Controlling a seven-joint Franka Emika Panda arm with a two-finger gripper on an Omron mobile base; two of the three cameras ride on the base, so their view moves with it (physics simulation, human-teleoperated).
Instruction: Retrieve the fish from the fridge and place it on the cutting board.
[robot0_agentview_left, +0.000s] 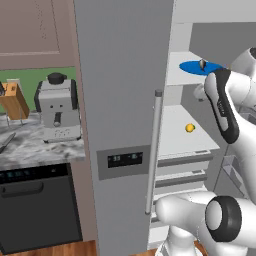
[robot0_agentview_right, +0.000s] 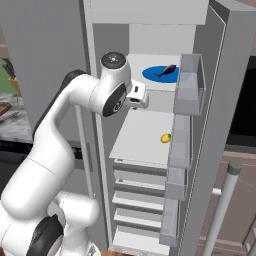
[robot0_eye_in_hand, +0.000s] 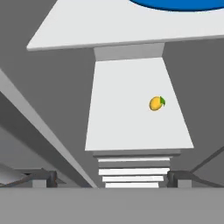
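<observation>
The white arm fills the foreground of both base views, bending up from the base toward the open fridge. In the hand view, the gripper shows its two dark fingertips set wide apart with nothing between them. The fish lies on the blue plate on the upper white shelf, near the hand. On the shelf below sits a small yellow fruit, with white drawers stacked beneath it. Left of the fridge, a coffee machine and a wooden knife block stand on the marble counter above the black dishwasher.
</observation>
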